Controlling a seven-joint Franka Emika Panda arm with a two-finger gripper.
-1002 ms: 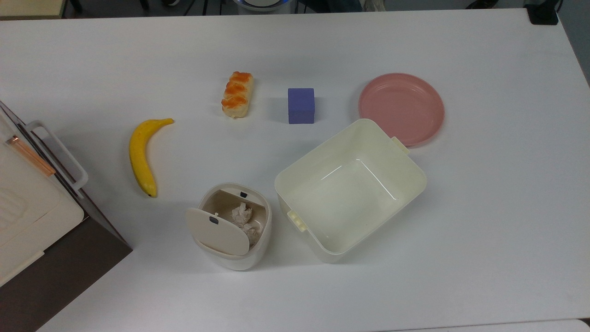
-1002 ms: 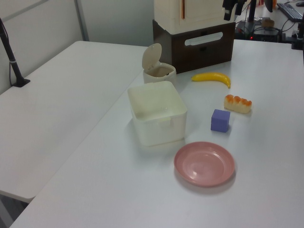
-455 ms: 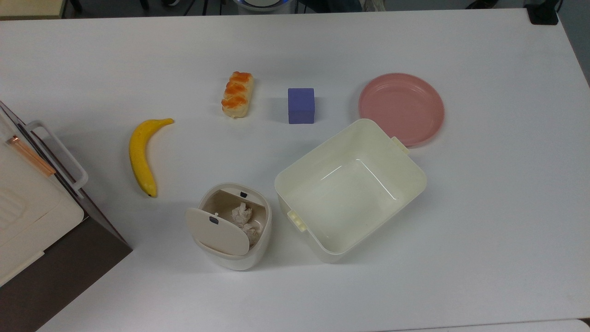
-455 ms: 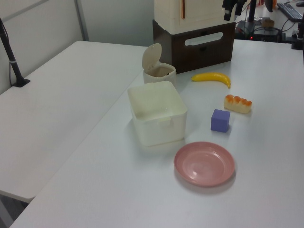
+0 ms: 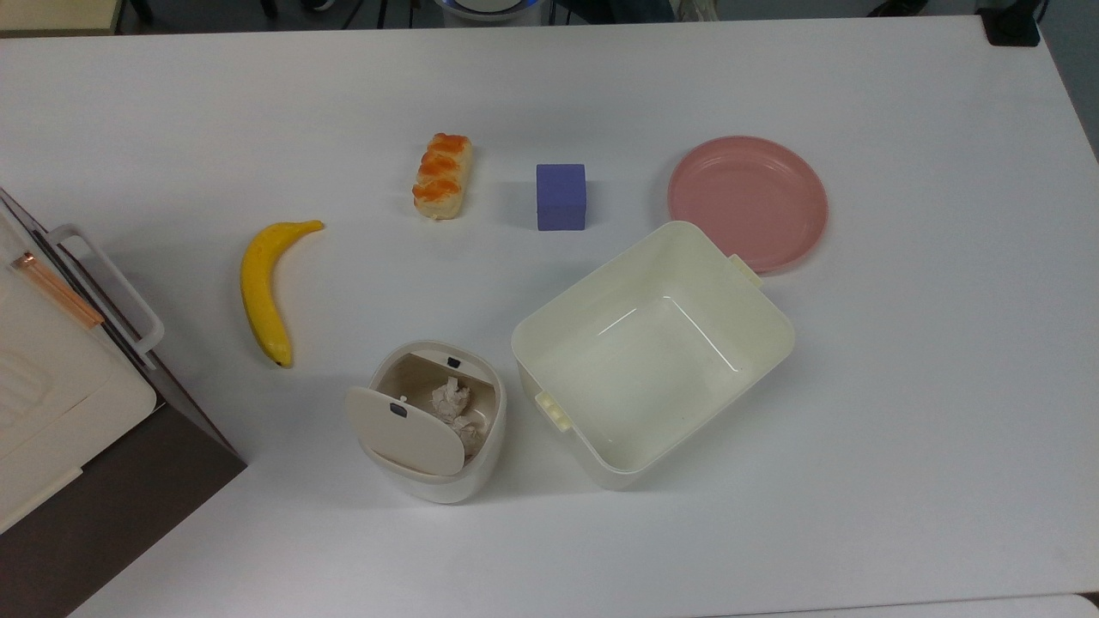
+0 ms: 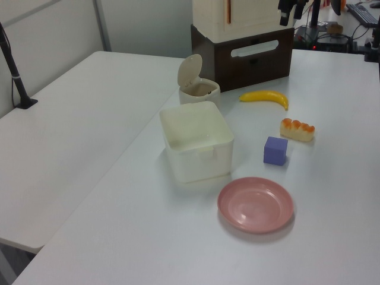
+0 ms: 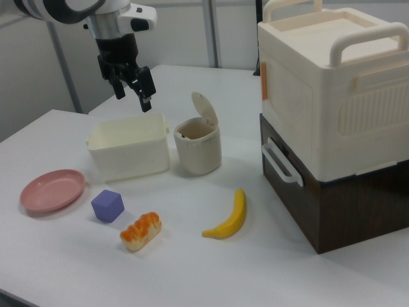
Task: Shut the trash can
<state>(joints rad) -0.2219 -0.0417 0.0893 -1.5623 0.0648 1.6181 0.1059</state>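
Presently the small cream-white rounded-square plastic trash can [image 5: 440, 421] stands uncovered on the white table [image 5: 901, 412], its beige hinged flat lid [image 5: 403, 435] raised on edge at the side nearest the top view's bottom left, with crumpled paper [image 5: 455, 405] visible inside. The black two-finger gripper [image 7: 132, 86] hangs above the far side of the large lidless cream rectangular plastic tub [image 7: 130, 151] in the right view, well apart from the can, its jaws spread and holding nothing. The task is judged not yet begun. The principal risk is that a push meeting the lid too low or from the side would slide or tip the light can rather than swing the lid over; a push from the hinge side is judged necessary, ending downward so the lid seats flat. A second risk is the crumpled paper: if it stands proud of the rim it could keep the lid from seating, though its height cannot be told. The tub sits just beside the can, on the top view's right, so a low approach could strike its wall. The yellow banana [image 5: 264, 288] lies near the can on the top view's upper left; the glazed bread roll [image 5: 442, 175], purple cube [image 5: 561, 196] and pink round plate [image 5: 748, 202] lie well apart from it. The cream handled case on a dark brown box [image 7: 329, 128] stands near the can, limiting room there.
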